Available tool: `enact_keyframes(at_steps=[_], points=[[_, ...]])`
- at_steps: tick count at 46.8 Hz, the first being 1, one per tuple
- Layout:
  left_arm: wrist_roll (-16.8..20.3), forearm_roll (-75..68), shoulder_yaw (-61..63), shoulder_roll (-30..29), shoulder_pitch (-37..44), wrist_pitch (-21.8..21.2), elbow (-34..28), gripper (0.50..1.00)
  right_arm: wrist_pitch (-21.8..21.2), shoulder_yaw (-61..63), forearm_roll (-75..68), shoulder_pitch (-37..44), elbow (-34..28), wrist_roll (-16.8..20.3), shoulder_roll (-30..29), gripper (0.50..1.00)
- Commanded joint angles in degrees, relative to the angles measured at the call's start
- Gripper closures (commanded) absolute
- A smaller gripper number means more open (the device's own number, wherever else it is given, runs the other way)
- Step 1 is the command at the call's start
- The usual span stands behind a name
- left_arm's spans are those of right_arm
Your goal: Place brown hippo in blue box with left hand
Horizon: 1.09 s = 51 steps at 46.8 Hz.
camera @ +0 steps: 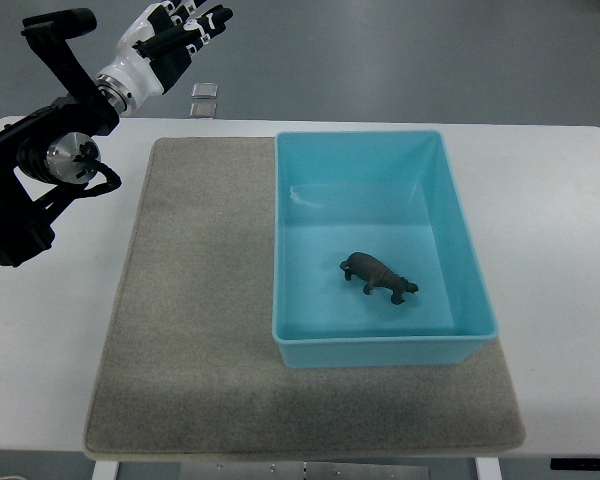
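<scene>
White and black, your left robot hand (180, 32) hangs at about eleven o'clock, past the far edge of the desk (60, 330), its fingers stretched out and relaxed with nothing in them. Its dark arm comes in from the left edge and crosses the desk's far left corner. No right arm shows.

Working outward from there: the grey mat (195, 330) covers the middle of the desk, and the blue box (470, 255) sits on the mat's right half, roughly at the centre and reaching toward three o'clock. The hippo (378, 277) stands upright on the floor of the box, in the near part, around five o'clock from the box's middle, clear of every wall. Two small pale squares (204, 98) lie on the floor beyond the desk at eleven o'clock; I can't tell what they are.

Judging by this, the placing looks done, so the step in hand is to retire the arm cleanly. Keep the robot hand high and loose. Don't sweep it back across the box, since a low pass could clip the far rim and shift the box on the mat. Hold the elbow off the mat's left border too, where the cable loop near nine o'clock could drag on it. Check that the hippo stays on its feet and inside the walls before you call it finished.
</scene>
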State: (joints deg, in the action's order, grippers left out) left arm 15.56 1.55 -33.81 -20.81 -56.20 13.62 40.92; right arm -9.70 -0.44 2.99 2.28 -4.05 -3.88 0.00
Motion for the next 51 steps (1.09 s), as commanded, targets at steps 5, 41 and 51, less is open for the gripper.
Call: enact_keyframes(at_steps=[5,41,51], points=[[0.0,4.0,-0.4,0.8,1.4,4.1,-4.9,0.501,-0.1,0.0,0.0,0.0,0.0,0.0,0.0,0.564],[4.8,12.3,-4.5,3.5,6.4,-0.7,-6.2,0.501,0.0,0.0,0.0,0.0,0.0,0.0,0.0,0.564],[4.8,12.2,-4.6,4.1,6.5,-1.8,-6.2,0.501,0.0,0.0,0.0,0.0,0.0,0.0,0.0,0.564]])
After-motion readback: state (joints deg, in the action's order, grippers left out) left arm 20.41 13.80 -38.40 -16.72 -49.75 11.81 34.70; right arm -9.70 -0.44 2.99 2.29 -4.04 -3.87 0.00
